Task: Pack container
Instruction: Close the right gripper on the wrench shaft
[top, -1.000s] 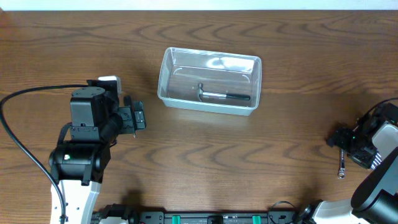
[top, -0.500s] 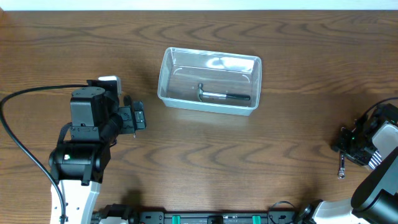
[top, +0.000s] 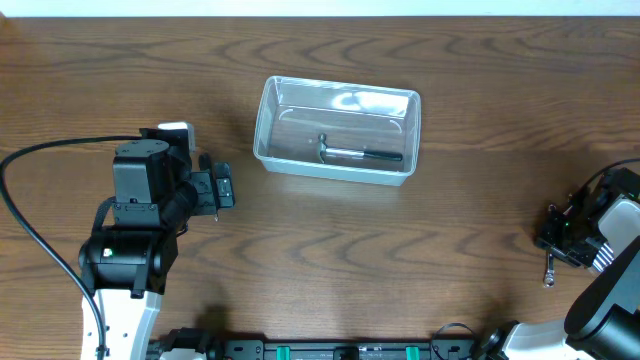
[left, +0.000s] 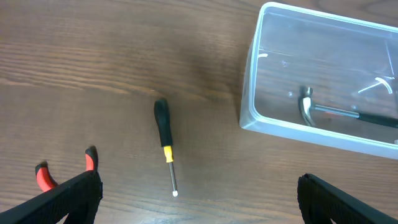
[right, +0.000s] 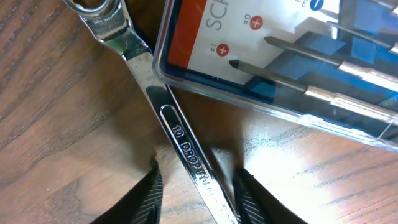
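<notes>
At the container's four o'clock, the right end effector straddles a wrench — pinch unclear — while the left end effector hangs spread wide over the bench.

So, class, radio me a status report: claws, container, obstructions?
Left claw open, empty. Right claw astride wrench, unclamped. Container holds a hammer. Screwdriver case against wrench.

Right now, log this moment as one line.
left gripper: open, empty | right gripper: open, astride wrench | container: holds hammer
</notes>
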